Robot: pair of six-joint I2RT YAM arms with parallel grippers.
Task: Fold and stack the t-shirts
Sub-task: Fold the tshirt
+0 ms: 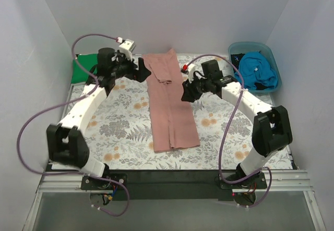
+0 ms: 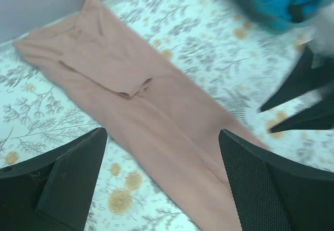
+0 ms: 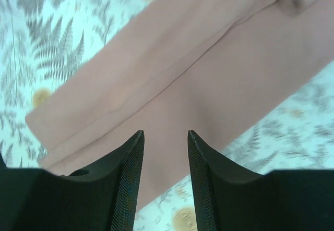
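Note:
The dusty pink t-shirt (image 1: pixel 169 106) lies folded into a long narrow strip down the middle of the floral covering, sleeves folded in at its far end. It also shows in the left wrist view (image 2: pixel 156 116) and the right wrist view (image 3: pixel 209 80). A green t-shirt (image 1: pixel 83 67) lies at the far left corner. A blue t-shirt (image 1: pixel 257 70) is bunched in the teal tub (image 1: pixel 275 63). My left gripper (image 1: pixel 142 70) hovers open and empty at the strip's far left edge. My right gripper (image 1: pixel 186 91) hovers open and empty at its right edge.
The floral covering (image 1: pixel 120 132) spans the table. White walls close in on the left, back and right. The tub stands at the far right corner. The arms' cables loop above both sides.

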